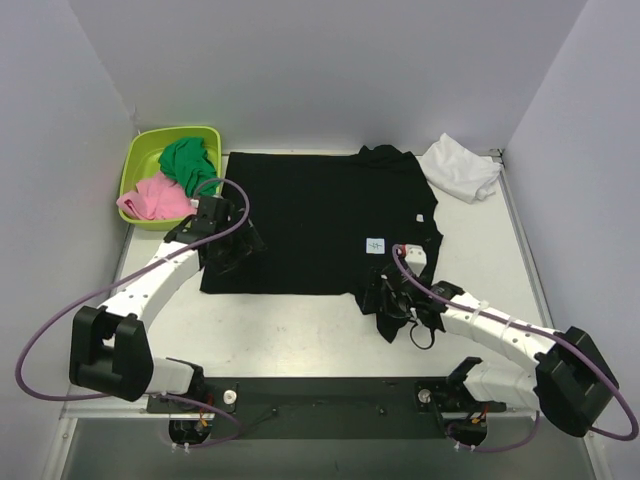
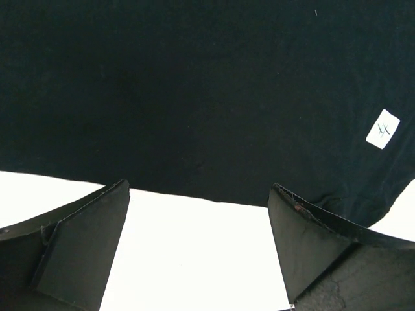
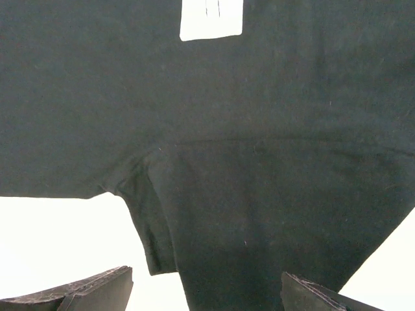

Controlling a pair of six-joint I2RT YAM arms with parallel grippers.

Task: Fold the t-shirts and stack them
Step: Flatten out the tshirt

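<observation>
Left end effector (image 2: 198, 188) and right end effector (image 3: 206, 272) hover released at the flattened black t-shirt's (image 1: 320, 220) near edge; first fold seems imminent, demanding matched pinches there.

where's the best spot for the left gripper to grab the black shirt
Probably the near edge of the black t-shirt, close to its left corner, coming in low from the near side. The cloth lies flat and that straight edge sits just ahead of the open left gripper.

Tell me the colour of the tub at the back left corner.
The tub is lime green, clearest in the top external view.
</observation>
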